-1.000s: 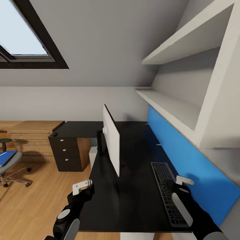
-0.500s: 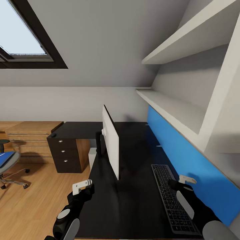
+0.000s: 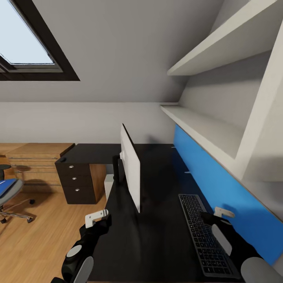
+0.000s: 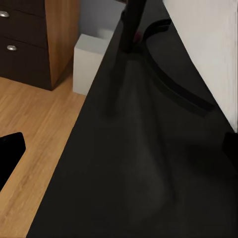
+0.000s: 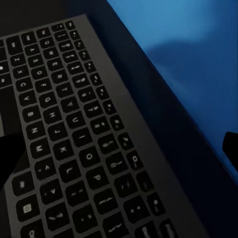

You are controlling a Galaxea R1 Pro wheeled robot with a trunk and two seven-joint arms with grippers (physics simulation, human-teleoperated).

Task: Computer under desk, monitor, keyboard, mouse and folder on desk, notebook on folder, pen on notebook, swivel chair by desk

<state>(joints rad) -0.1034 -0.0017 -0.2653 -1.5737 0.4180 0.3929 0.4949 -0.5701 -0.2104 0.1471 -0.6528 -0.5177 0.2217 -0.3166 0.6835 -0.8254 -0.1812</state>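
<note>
The keyboard (image 3: 204, 232) lies flat on the black worktop (image 3: 157, 236) beside the blue wall panel (image 3: 220, 184), right of the monitor (image 3: 130, 169). The right gripper (image 3: 218, 217) hovers over it, jaws open; the left gripper (image 3: 97, 221), jaws open, hangs at the worktop's left edge

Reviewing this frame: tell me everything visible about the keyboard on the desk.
The slim rectangular keyboard with dark grey keys in a silvery frame lies flat on the glossy black desk top, its long side running along the bright blue wall panel, with a narrow strip of desk between them. It sits to the right of the white-backed monitor, apart from it. The right claw hovers over its right edge; whether they touch is unclear. White key legends show in the right wrist view.
</note>
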